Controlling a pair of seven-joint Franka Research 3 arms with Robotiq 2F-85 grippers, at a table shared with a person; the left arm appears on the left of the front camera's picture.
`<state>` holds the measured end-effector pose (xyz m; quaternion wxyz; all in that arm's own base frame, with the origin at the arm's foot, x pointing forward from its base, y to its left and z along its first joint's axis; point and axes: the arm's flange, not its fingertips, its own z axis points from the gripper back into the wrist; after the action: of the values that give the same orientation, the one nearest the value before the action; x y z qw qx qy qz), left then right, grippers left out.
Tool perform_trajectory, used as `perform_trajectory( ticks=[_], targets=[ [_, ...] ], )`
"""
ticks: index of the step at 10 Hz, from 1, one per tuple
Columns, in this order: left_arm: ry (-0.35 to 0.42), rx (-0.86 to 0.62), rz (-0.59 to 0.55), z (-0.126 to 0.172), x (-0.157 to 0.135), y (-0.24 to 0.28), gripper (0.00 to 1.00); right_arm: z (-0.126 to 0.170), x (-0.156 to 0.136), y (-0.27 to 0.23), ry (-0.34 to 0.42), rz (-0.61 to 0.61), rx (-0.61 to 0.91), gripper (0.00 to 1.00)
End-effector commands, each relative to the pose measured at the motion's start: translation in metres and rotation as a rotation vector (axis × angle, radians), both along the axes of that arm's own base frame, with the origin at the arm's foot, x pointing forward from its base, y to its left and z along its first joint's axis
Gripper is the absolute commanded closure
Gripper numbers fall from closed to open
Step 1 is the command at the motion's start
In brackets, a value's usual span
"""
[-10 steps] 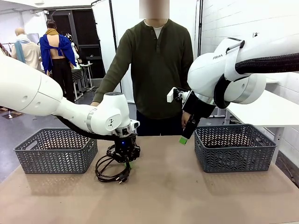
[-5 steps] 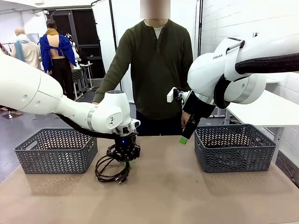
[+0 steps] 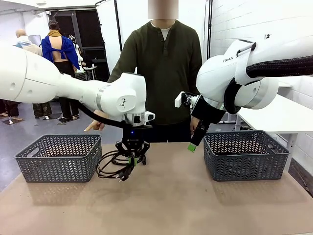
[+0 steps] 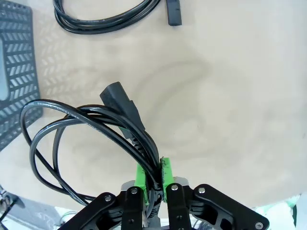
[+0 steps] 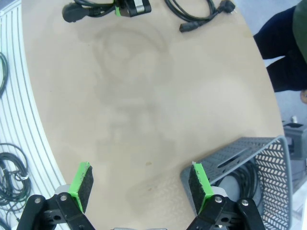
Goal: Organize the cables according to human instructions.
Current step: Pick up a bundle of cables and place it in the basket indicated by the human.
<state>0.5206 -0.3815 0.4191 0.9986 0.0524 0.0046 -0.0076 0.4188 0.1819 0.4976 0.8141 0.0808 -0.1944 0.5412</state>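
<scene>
- The left gripper (image 4: 152, 179) is clamped on several strands of a coiled black power cable (image 4: 91, 117); its green pads pinch the bundle just below one block-shaped plug.
- Change noted: one second ago this gripper stood low with the coil resting on the tan table (image 3: 195, 205). It has since risen and shifted slightly toward the centre, and the coil now hangs from it. The lowest plug appears close to the table surface; whether it is fully clear I cannot tell.
- A second black cable (image 4: 100, 19) lies loose on the table beyond the held one, untouched.
- The person in a dark olive long-sleeved top (image 3: 164, 68) has a hand (image 3: 94, 126) newly visible behind the left arm, fingers extended toward the grey lattice plastic basket on the robot's left (image 3: 58, 156). Judgement: this is likely the instruction for where the coil goes.
- The right gripper (image 5: 141, 184) is unchanged: fingers wide apart, holding nothing, poised beside the grey lattice basket on the right (image 3: 244, 156), which already contains a coiled cable (image 5: 244, 179).
- Assessment: pick-up achieved; carrying and placing remain.
</scene>
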Motion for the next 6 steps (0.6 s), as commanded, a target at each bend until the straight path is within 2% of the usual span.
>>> perform_trajectory(
  ticks=[1,3,6],
  targets=[
    [-0.006,0.012,-0.083,0.026,0.011,0.005,1.00,-0.001,0.000,0.000,-0.003,-0.003,-0.002,0.00],
    [-0.053,0.008,-0.112,0.059,0.016,0.019,1.00,-0.001,0.000,0.000,-0.003,-0.003,-0.002,0.00],
    [-0.082,-0.009,-0.149,0.104,0.017,0.063,1.00,-0.001,0.000,0.000,-0.003,-0.003,-0.002,0.00]
  ],
)
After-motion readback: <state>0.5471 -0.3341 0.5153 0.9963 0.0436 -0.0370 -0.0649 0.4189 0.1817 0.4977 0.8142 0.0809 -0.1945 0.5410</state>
